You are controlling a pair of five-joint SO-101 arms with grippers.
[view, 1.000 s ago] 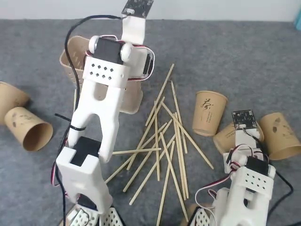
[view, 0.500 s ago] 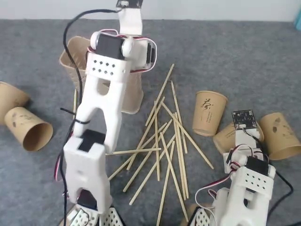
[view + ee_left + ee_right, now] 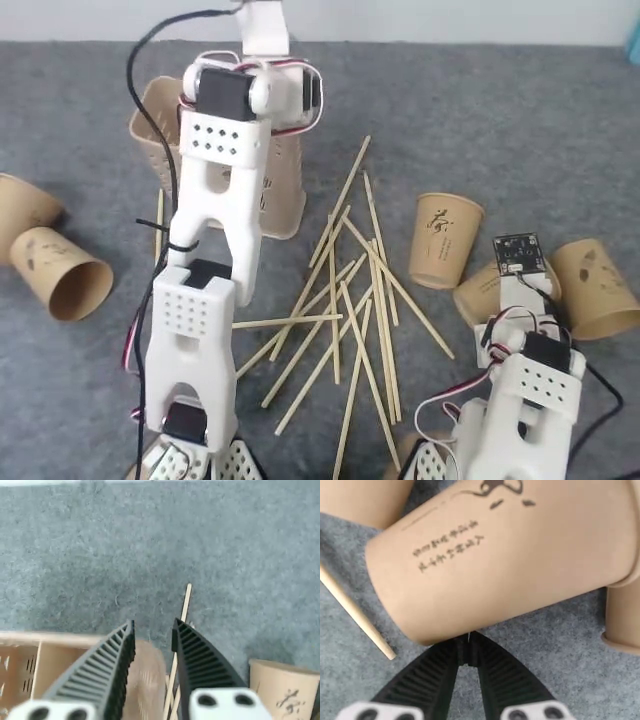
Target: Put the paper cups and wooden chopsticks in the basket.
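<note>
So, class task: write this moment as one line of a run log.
left gripper: open, near basket rim | right gripper: shut, empty, at a lying paper cup | chopsticks: loose on table

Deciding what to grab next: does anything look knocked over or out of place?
Yes. The two left cups lie on their sides, as does the cup at the right gripper's tip. The chopsticks are strewn in a crossed heap in the middle. The basket stands upright.

grey fuzzy mat [image 3: 520, 120] covers table; pale wall strip [image 3: 450, 20] along far edge; soft, even light.
</note>
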